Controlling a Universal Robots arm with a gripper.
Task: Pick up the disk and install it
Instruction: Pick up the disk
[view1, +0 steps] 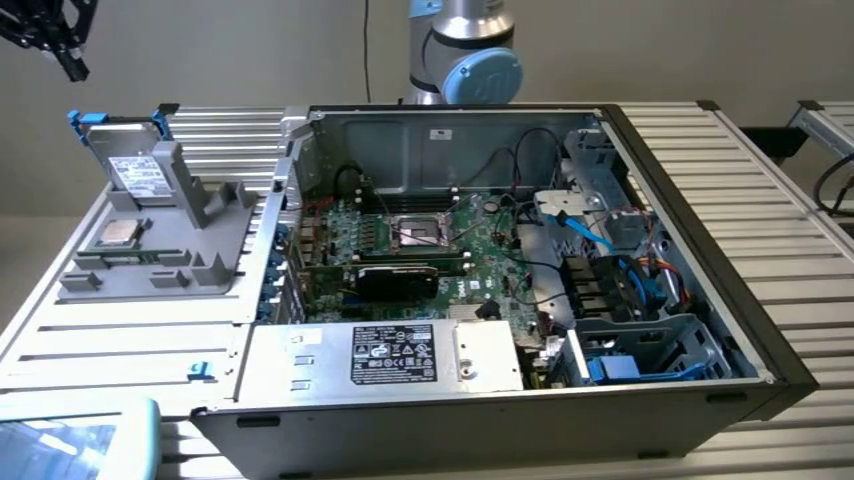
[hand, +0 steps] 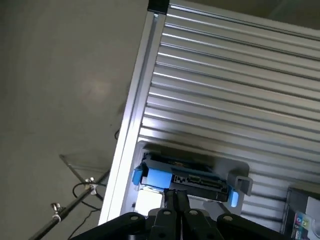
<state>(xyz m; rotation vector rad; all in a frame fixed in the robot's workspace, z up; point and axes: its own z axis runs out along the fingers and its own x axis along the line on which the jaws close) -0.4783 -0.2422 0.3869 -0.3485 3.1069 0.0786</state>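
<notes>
The disk (view1: 138, 165), a silver-grey drive with a white label in a blue carrier frame, stands upright on a grey holder (view1: 200, 235) on the slatted table at the exterior view's left. My black gripper (view1: 70, 62) hangs in the air above and to the left of it, apart from it. In the wrist view the disk (hand: 187, 179) is seen edge-on with blue tabs at both ends, and my gripper (hand: 176, 194) has its fingers pressed together with nothing between them.
An open computer case (view1: 694, 200) lies in the middle of the table with the motherboard (view1: 414, 235) exposed. A silver box with a black label (view1: 394, 355) sits at its front, a metal drive cage (view1: 654, 345) at its front right. A small square chip (view1: 118, 232) rests on the holder.
</notes>
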